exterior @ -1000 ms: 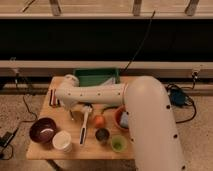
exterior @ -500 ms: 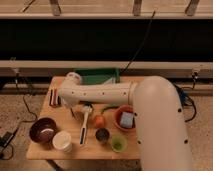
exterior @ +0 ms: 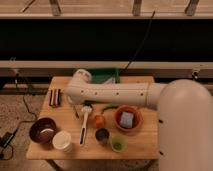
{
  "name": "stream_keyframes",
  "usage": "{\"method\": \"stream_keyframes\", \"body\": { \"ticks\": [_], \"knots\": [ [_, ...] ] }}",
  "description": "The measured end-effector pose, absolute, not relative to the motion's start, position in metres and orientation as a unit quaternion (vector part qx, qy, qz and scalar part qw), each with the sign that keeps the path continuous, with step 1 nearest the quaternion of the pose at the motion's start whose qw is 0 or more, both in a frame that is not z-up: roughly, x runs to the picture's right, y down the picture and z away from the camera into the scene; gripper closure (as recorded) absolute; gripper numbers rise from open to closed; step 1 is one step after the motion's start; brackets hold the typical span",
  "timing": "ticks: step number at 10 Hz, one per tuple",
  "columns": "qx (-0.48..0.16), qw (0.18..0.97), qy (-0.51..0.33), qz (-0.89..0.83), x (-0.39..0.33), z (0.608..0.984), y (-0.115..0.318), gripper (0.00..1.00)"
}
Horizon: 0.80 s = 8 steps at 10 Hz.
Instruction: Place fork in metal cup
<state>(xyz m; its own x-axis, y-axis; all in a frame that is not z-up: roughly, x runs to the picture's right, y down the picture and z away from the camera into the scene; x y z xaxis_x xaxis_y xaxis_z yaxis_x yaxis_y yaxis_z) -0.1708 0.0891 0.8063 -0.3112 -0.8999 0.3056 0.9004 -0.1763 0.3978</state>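
Note:
The fork [exterior: 76, 111] is a thin silvery utensil held in the gripper above the wooden table [exterior: 145, 145], left of the white-handled brush [exterior: 85, 125]. The metal cup [exterior: 102, 135] is small, dark and shiny, and stands upright near the front edge between the white cup [exterior: 62, 141] and the light-green cup [exterior: 118, 144]. My white arm reaches from the right across the table. The gripper [exterior: 73, 100] hangs at its left end, holding the fork. The arm's wrist hides most of the gripper.
A dark bowl [exterior: 42, 130] sits at the front left. An orange bowl [exterior: 128, 119] holding a blue object sits right of centre, with an orange ball [exterior: 100, 120] beside it. A green tray [exterior: 107, 76] is at the back. A dark striped item [exterior: 55, 96] lies at the left edge.
The arm's left end has shifted slightly back and to the right. The orange bowl is now more uncovered. The objects on the table have not moved.

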Motion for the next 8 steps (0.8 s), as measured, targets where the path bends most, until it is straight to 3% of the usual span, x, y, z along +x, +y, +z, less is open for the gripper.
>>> {"method": "stream_keyframes", "body": {
  "ticks": [3, 8],
  "knots": [
    [0.020, 0.609, -0.258, -0.750, -0.142, 0.783, 0.082, 1.00],
    [0.020, 0.663, -0.246, -0.707, -0.088, 0.778, 0.080, 1.00]
  ]
}}
